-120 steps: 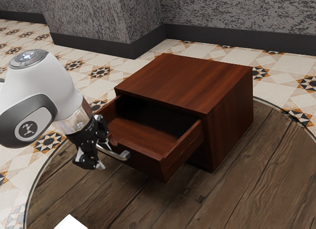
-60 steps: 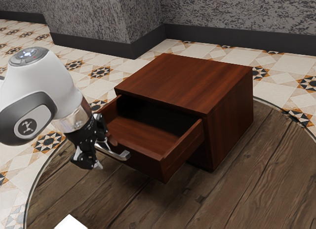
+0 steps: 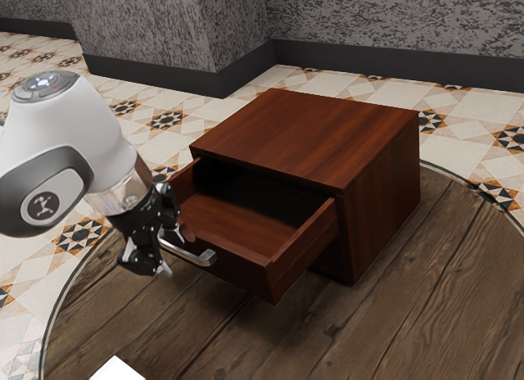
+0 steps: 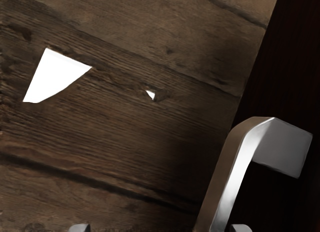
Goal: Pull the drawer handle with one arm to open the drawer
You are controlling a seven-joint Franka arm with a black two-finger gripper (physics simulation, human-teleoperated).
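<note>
Drawer (image 3: 274, 237) sits partly out of the cabinet (image 3: 327, 138), no further than 0.5 s ago — gripper (image 3: 151, 261) fingers apart, handle (image 3: 192, 255) end between them, hand shifted slightly up — white logo (image 3: 41, 206) on arm, unreadable.

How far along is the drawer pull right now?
Done: the drawer stands well out of the cabinet, its inside showing. In hand: the gripper, open, straddles the metal handle. Left: perhaps a little more pull, then letting go; the remaining travel cannot be told.
</note>
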